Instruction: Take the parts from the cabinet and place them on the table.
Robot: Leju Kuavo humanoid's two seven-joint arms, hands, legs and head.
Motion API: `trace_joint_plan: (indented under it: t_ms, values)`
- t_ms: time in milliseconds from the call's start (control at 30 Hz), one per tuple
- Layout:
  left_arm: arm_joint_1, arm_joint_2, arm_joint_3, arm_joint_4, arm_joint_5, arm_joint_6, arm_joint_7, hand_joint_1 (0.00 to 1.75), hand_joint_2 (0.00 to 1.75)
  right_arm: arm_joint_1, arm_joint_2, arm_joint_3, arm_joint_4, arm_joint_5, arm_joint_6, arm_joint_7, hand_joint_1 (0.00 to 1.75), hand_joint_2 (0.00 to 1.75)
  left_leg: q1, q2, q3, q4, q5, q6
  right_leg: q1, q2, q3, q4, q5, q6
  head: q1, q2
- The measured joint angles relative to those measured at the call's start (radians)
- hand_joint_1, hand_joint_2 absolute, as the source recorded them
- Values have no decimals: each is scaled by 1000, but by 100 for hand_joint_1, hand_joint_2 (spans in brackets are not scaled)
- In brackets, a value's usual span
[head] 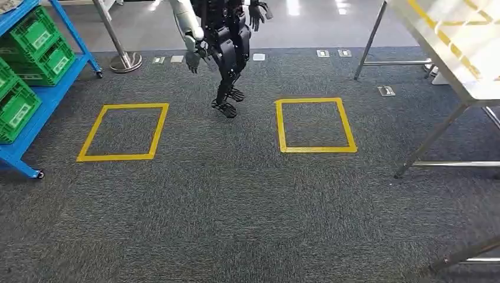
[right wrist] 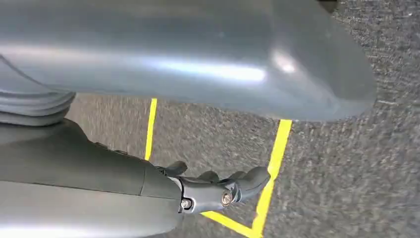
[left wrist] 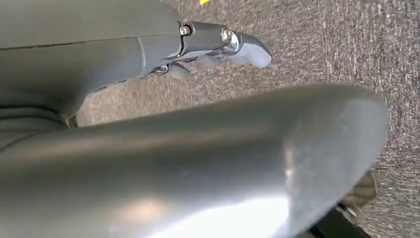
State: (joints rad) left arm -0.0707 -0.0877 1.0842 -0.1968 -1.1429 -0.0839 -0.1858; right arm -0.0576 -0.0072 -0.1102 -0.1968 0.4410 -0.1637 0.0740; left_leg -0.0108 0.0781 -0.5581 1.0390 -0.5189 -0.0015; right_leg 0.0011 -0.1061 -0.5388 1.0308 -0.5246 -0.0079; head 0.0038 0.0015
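Both arms hang, hands holding nothing

In the left wrist view we see the left hand [left wrist: 208,163] hanging, its thick grey thumb across the foreground and its darker fingers [left wrist: 247,49] reaching out beyond it, only lightly bent. In the right wrist view the right hand [right wrist: 198,59] hangs in the same pose, its fingers [right wrist: 237,186] loosely extended side by side past the thumb.

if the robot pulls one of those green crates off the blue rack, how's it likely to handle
The green crates look like rigid moulded plastic with open lattice walls, so probably stiff and light when empty. Their contents are hidden, so weight is uncertain. They sit flat on the blue rack, so one may slide forward once tugged.
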Motion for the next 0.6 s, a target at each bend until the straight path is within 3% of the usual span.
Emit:
trace_joint_plan:
  t_ms: [133, 167, 200, 233, 300, 333, 367, 400, 433, 467, 500, 533, 600]
  values:
    - [8, -2, 0, 0, 0, 0, -1, 0, 0, -10, 0, 7, 0, 3, -1, 1, 0, 0, -5, -48, -6, -7, 11, 24, -1, -35, 10, -4, -3, 21, 2, 0]
    - [9, -5, 0, 0, -1, 0, 0, 0, 0, -9, -1, 8, 0, 1, -1, 0, 0, 0, 6, -56, 5, -15, 18, 30, -6, -18, 9, 2, -9, 28, 2, 0]
    - [9, -6, 0, 0, -3, 0, 1, 0, 0, -8, -2, 8, 0, 0, -1, -5, 0, 0, 7, -66, 7, -19, 20, 34, -9, 51, 0, 32, -29, 34, 5, 0]
    - [6, -6, 0, 0, -8, 1, 1, 0, 0, -4, -3, 8, 0, -3, 0, -7, 0, 0, 8, -76, 4, -18, 22, 38, -11, 87, -30, 94, -69, 36, 8, 0]
    - [1, -10, 0, 0, -16, 1, 3, 0, 0, 8, -9, 7, 0, -11, 2, -5, 0, 0, 8, -103, 2, -18, 22, 40, -12, 102, -106, 252, -139, 42, 11, 0]
    - [1, -11, 0, 0, -18, 1, 5, 0, 0, 13, -9, 7, 1, -11, 2, -2, 0, 0, 8, -117, 2, -16, 22, 40, -12, 103, -131, 295, -145, 43, 12, 0]
    - [3, -12, 0, 0, -20, 0, 7, 0, 0, 17, -9, 7, 1, -11, 2, -1, 0, 0, 8, -129, 2, -13, 22, 40, -13, 103, -135, 294, -129, 44, 12, 0]
    - [6, -14, 0, 0, -24, 0, 8, 0, 0, 18, -9, 7, 1, -12, 2, -1, 0, 0, 10, -144, 2, -10, 21, 37, -16, 105, -117, 243, -87, 45, 13, 0]
    - [6, -15, 0, 0, -27, 0, 8, 0, 0, 18, -10, 6, 1, -14, 1, -1, 0, 0, 12, -156, 2, -6, 19, 33, -19, 110, -83, 166, -37, 47, 13, 0]
    - [4, -17, -1, 0, -30, -1, 8, 0, 0, 19, -10, 6, 1, -16, 1, 0, 0, 0, 15, -170, 2, -1, 16, 28, -25, 128, -38, 72, 10, 51, 13, 0]
    - [3, -16, -3, 0, -33, -1, 8, 0, 0, 20, -10, 6, 2, -19, 1, 0, 0, 0, 16, -179, -2, 3, 14, 21, -32, 179, -12, 19, 6, 53, 14, 0]
    - [-1, -16, -6, 0, -33, -1, 8, 0, 0, 20, -10, 5, 3, -20, 1, 0, 0, 0, 12, -194, -10, 11, 11, 12, -26, 184, -11, 8, 1, 46, 16, 0]
    - [2, -16, -7, 0, -34, -3, 7, 0, 0, 18, -10, 5, 3, -23, 0, 0, 0, 0, 15, -208, -14, 1, 20, -2, -21, 162, -13, 9, 4, 33, 14, 0]
